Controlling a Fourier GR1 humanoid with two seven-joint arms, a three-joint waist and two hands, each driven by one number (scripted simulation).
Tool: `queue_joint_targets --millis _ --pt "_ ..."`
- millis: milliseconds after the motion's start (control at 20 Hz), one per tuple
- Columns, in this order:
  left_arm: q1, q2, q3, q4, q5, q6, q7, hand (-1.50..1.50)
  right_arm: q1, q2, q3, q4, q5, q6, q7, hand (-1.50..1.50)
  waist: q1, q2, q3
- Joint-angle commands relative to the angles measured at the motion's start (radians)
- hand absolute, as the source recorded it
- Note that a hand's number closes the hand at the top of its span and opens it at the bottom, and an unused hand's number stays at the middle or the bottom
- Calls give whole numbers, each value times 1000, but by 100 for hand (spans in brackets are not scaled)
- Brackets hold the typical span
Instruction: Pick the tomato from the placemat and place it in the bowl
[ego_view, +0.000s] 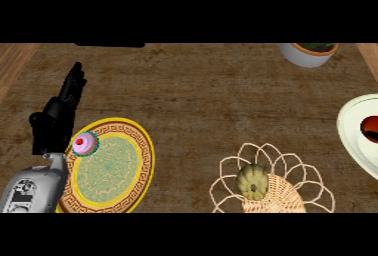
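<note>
Left robot hand: I see the left robot hand (63, 107) at the left side of my view, coming up from the lower edge on a grey forearm. Its fingers are straight and point away from me, up the picture. It holds nothing.
Right robot hand: I cannot find it anywhere in my view.
Worktop: the worktop (199, 100) is brown and rough-looking, with lighter wood strips at the far left and far right edges.
Plate: a round plate (111, 167) with a yellow rim and a patterned brown band lies at lower left, just beside the left forearm, which overlaps its left edge.
Cupcake: a small pink cupcake (83, 143) with a red top sits on the upper left part of the plate, close to the wrist.
Placemat: a pale woven placemat (277, 195) with looped edges lies at lower centre-right, well apart from the plate.
Tomato: the ribbed, yellowish-green tomato (253, 181) rests on the placemat, left of its middle, untouched by any hand.
Bowl: a white bowl (353, 130) is cut off by the right edge, with something dark red inside it.
Pot: a white pot (308, 53) with dark contents stands at the top right.
</note>
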Motion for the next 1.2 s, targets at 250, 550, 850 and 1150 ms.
queue_joint_targets --millis 250,550,850,1150 --pt "14 4 9 -35 -2 -9 26 0 -137 -122 -115 290 -102 128 -171 -150 -13 -3 -1" --pt "5 -1 29 15 -2 -6 -26 0 -104 -269 -150 384 -146 359 -200 -150 -24 -3 -1" --pt "21 10 47 -12 6 -10 0 0 38 -323 -194 415 -208 540 -323 -150 -40 -8 0" --pt "58 -13 29 -13 -10 5 -22 0 141 -340 -174 373 -222 671 -396 -150 -55 -12 2"
